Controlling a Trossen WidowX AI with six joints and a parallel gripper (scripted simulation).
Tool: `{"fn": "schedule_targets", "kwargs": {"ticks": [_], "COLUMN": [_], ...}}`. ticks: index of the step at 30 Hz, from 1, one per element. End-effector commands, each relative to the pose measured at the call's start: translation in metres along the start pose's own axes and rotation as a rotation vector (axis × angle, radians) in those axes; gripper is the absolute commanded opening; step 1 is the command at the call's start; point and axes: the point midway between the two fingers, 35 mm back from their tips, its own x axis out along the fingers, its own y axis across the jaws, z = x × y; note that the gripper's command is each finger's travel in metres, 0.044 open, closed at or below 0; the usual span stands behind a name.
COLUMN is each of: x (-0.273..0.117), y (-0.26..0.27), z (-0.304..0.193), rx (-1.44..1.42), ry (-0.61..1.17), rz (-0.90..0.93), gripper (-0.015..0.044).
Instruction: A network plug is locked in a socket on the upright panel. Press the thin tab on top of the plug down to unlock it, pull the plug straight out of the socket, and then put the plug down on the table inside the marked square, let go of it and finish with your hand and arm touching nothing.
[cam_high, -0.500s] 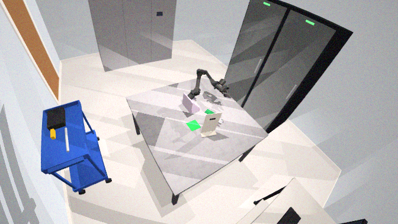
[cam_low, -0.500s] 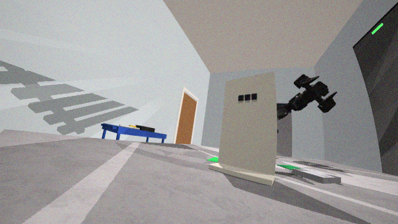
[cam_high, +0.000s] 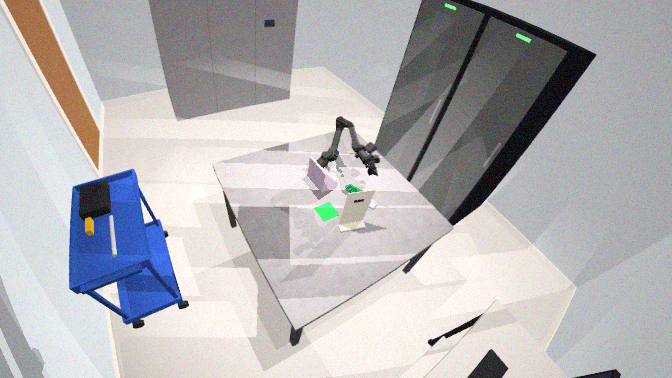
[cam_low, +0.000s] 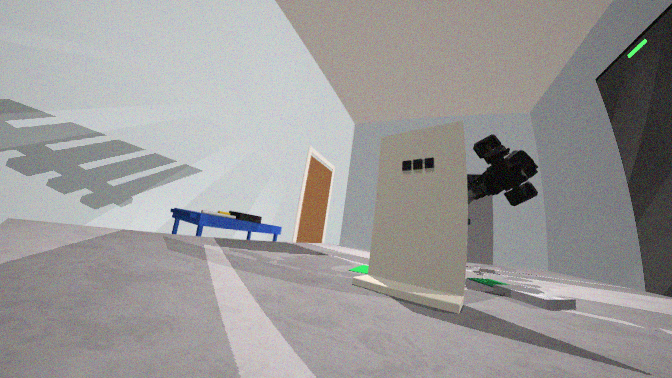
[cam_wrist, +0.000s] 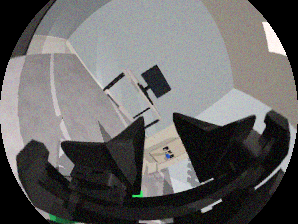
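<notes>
The beige upright panel stands on the table. Its back shows three dark socket blocks in the exterior view. A small blue spot, apparently the plug, shows at the sockets in the wrist view; its tab is too small to make out. The bright green marked square lies on the table beside the panel. My gripper is partly open with nothing between its fingers. It is raised above the table, apart from the panel, on the panel's socket side.
A lilac upright plate stands near the arm's base. A dark green piece lies beside the panel, near a low grey block. A blue cart and dark cabinets stand off the table.
</notes>
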Motion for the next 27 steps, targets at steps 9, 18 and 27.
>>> {"fn": "schedule_targets", "kwargs": {"ticks": [9,18,27], "x": [-0.004,-0.021,-0.010], "y": [-0.013,-0.019,-0.021], "z": [-0.111,-0.166,-0.165], "rx": [-0.309,-0.478,-0.478], "ry": [0.261,0.414,0.413], "rz": [-0.107,-0.130,-0.130], "gripper": [0.0156,0.0156,0.0156]}}
